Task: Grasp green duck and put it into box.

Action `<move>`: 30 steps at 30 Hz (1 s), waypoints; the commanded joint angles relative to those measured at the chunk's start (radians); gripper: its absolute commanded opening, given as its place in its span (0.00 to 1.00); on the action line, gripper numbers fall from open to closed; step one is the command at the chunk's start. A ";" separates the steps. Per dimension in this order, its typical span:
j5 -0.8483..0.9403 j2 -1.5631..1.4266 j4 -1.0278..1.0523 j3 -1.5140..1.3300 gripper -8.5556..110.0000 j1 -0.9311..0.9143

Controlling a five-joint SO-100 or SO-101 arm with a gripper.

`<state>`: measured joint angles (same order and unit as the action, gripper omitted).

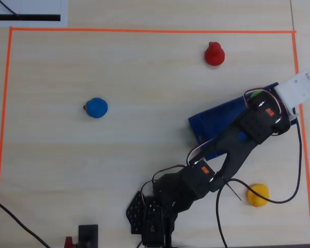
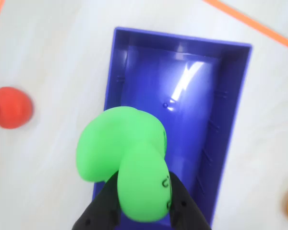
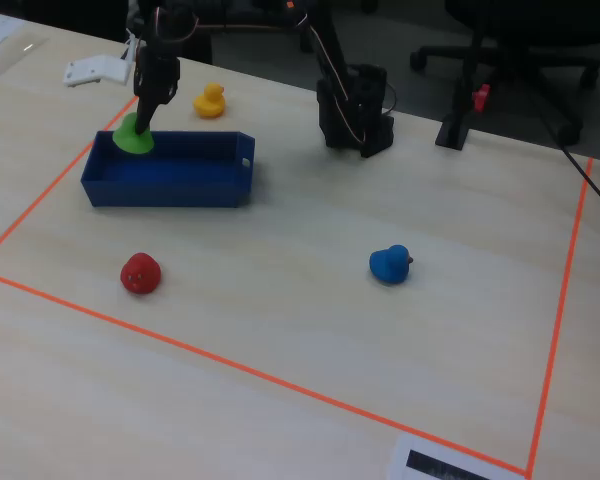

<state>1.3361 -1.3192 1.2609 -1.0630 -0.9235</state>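
Observation:
My gripper (image 2: pixel 143 199) is shut on the green duck (image 2: pixel 127 158) and holds it above the left end of the dark blue box (image 2: pixel 230 110). In the fixed view the green duck (image 3: pixel 133 135) hangs from the gripper (image 3: pixel 141 120) over the box's (image 3: pixel 170 185) left end, at about wall height. In the overhead view the arm covers most of the box (image 1: pixel 209 118), and the duck is hidden under the gripper.
A red duck (image 3: pixel 140 273) lies in front of the box, a yellow duck (image 3: pixel 210 100) behind it, a blue duck (image 3: pixel 390 264) to the right. Orange tape (image 3: pixel 280 380) marks the work area. The arm's base (image 3: pixel 355 110) stands at the back.

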 commanded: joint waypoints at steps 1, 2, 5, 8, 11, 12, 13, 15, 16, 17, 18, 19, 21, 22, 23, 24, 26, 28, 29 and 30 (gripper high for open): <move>0.021 0.025 -0.054 0.006 0.07 -0.017; 0.026 0.040 -0.061 0.006 0.07 -0.021; 0.046 0.092 -0.097 0.003 0.07 -0.031; 0.089 0.141 -0.143 -0.009 0.07 -0.044; 0.156 0.178 -0.150 -0.009 0.07 -0.061; 0.184 0.183 -0.149 -0.011 0.08 -0.069; 0.219 0.187 -0.144 -0.015 0.08 -0.077; 0.285 0.192 -0.135 -0.018 0.11 -0.089; 0.310 0.193 -0.135 -0.018 0.13 -0.094; 0.334 0.195 -0.135 -0.018 0.15 -0.100; 0.351 0.196 -0.135 -0.017 0.17 -0.103; 0.359 0.196 -0.137 -0.015 0.19 -0.107; 0.371 0.196 -0.137 -0.011 0.22 -0.112; 0.374 0.196 -0.137 -0.009 0.23 -0.114; 0.374 0.195 -0.137 -0.008 0.25 -0.115; 0.374 0.192 -0.135 -0.008 0.26 -0.117; 0.376 0.183 -0.129 -0.006 0.27 -0.117; 0.376 0.170 -0.126 -0.003 0.27 -0.117; 0.374 0.161 -0.124 0.002 0.27 -0.114; 0.368 0.147 -0.118 0.008 0.26 -0.109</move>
<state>1.7027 -1.1091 1.1321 -1.0861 -1.0308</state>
